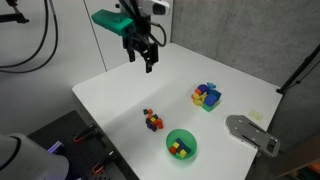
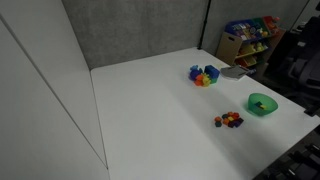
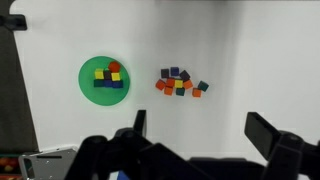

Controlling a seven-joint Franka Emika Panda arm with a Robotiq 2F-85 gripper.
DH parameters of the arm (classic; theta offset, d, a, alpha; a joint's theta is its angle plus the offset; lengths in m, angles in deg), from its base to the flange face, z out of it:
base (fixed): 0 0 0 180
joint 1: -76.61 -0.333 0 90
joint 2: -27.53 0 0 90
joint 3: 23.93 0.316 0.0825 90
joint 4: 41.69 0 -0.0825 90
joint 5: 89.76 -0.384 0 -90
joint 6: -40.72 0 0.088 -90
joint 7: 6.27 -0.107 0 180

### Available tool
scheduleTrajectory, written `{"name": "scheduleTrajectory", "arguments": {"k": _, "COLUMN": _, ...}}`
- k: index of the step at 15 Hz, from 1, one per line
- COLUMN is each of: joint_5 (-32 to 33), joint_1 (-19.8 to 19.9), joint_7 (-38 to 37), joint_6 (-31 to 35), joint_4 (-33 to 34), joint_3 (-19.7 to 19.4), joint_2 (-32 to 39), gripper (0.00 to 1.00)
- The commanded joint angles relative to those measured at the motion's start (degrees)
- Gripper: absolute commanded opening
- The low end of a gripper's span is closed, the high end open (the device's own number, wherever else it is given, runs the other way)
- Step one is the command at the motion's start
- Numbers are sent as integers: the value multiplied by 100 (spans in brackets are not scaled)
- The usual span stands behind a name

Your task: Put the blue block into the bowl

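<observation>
The black two-fingered gripper hangs spread wide and empty, high above the white worktop. The blue block, a tiny dark-blue cube, lies inside the small round bright-green plastic bowl among yellow and red cubes. A loose cluster of tiny cubes lies near the bowl.

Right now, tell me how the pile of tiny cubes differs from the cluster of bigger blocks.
The tiny cubes are much smaller pieces than the bigger blocks. The tiny cubes lie spread loosely near the green bowl; the bigger blocks are packed together, farther from it. The tiny cubes look mostly red and dark blue; the bigger blocks show blue, yellow and purple. Both sit on the white table.
</observation>
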Motion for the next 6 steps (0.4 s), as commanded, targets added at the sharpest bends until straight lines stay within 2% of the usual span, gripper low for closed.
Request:
{"name": "scheduleTrajectory", "arguments": {"k": 1, "joint_5": 277, "joint_1": -39, "joint_7": -355, "joint_6": -287, "joint_4": 93, "joint_3": 65, "joint_2": -314, "gripper": 100}}
{"name": "scheduleTrajectory", "arguments": {"k": 6, "joint_5": 303, "joint_1": -107, "joint_7": -197, "joint_6": -276, "joint_4": -44, "joint_3": -8, "joint_2": -313, "gripper": 100}}
